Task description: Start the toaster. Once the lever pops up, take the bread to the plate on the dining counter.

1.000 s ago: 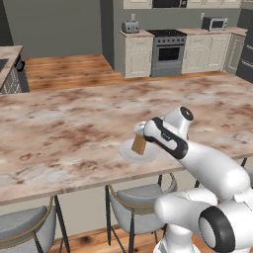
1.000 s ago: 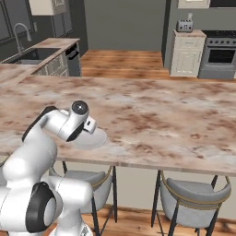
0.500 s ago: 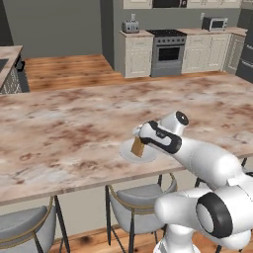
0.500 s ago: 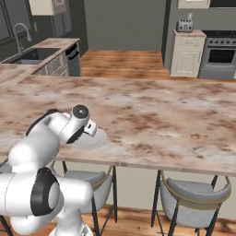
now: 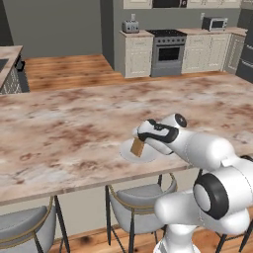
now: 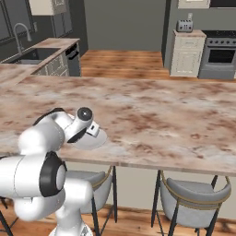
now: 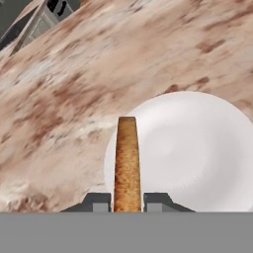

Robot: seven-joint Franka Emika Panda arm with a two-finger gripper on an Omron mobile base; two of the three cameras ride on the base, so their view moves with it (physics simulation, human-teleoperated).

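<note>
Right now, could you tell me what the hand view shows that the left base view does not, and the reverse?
The hand view shows the bread edge-on, clamped between the gripper fingertips over the left edge of the plate. The left base view shows the toaster on the far cabinet and the stools. Both share bread, plate and dining counter.

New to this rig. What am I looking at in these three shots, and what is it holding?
It is a rendered kitchen with a white robot arm on a driving base. Two pictures come from cameras on the base, behind the arm to its left and right; the third looks along the gripper from the hand. The long beige-pink marble dining counter carries a small round white plate. The gripper is shut on a thin tan-brown slice of bread, held on edge over the plate's left part. Grey cushioned stools stand below the counter.
</note>
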